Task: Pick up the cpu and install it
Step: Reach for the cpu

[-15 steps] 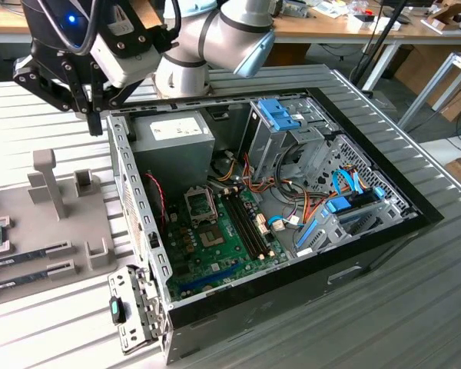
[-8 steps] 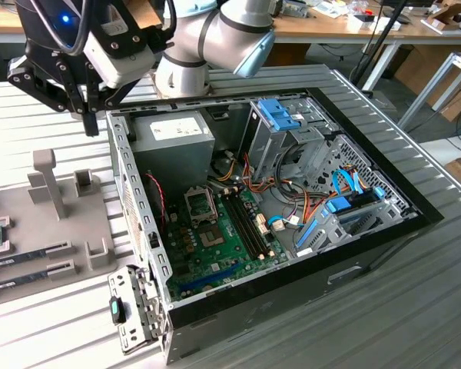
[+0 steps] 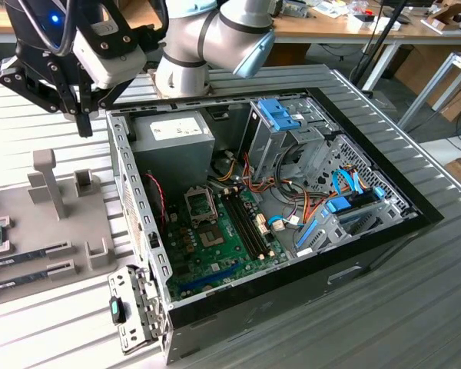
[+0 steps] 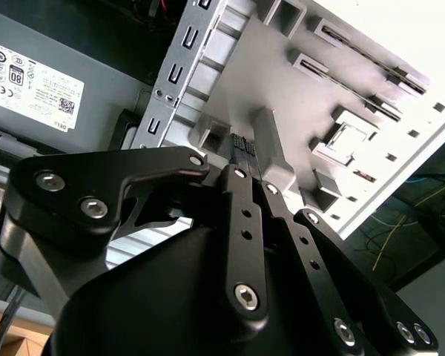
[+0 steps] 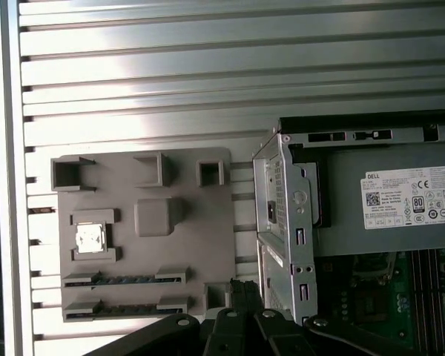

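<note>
Black two-finger gripper, pinched closed and empty, hovers over one edge of grey plastic fixture tray; silver-topped square cpu sits pocketed near tray's opposite edge.

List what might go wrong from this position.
1. The gripper hangs beside the case's metal side wall; a drift could strike it.
2. The cpu lies in a holder on the grey tray among upright posts, which may snag the gripper.
3. Memory sticks sit next to it, inviting a wrong grab.
</note>
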Robot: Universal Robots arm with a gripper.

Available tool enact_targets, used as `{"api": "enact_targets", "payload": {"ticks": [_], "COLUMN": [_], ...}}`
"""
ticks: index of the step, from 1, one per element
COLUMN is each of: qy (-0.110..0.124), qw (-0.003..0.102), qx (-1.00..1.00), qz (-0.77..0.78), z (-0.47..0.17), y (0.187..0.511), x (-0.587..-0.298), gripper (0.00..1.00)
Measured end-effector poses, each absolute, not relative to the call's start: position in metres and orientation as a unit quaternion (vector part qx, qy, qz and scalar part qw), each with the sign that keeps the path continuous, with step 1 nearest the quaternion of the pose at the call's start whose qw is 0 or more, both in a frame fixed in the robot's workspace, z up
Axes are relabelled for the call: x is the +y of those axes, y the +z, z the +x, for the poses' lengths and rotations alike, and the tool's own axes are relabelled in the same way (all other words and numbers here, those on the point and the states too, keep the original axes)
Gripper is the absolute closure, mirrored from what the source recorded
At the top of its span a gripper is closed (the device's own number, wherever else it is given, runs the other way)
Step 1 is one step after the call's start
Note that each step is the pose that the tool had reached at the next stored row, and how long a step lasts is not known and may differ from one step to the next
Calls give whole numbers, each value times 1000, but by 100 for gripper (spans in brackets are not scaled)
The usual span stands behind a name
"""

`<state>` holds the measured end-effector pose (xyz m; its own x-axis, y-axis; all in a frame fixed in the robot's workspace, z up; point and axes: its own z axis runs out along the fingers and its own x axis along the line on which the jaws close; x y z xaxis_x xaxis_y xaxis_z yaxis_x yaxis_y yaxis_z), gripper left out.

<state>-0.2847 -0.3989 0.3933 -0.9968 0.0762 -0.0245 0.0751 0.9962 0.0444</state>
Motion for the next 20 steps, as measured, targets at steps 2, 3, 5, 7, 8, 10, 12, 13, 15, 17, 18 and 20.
{"api": "enact_targets", "payload": {"ticks": [2,3,5,7,8,10,12,13,15,17,18,20], "qy": [22,22,22,22,22,22,22,22,22,22,22,22], "qw": [13,13,13,13,13,13,13,13,13,13,13,13], "qx": [999,999,999,999,999,999,999,999,999,999,999,999], "qz": [38,38,38,38,38,38,38,38,38,38,38,38], "z": [-286,-287,-288,-290,-291,-293,-294,-294,-295,-297,-297,-299], "y": [393,393,393,393,393,393,393,393,393,393,393,393], "x": [-399,-399,-399,-399,-399,-399,-399,-399,-399,-399,-399,-399], "gripper": [89,89,89,89,89,89,89,89,89,89,89,89]}}
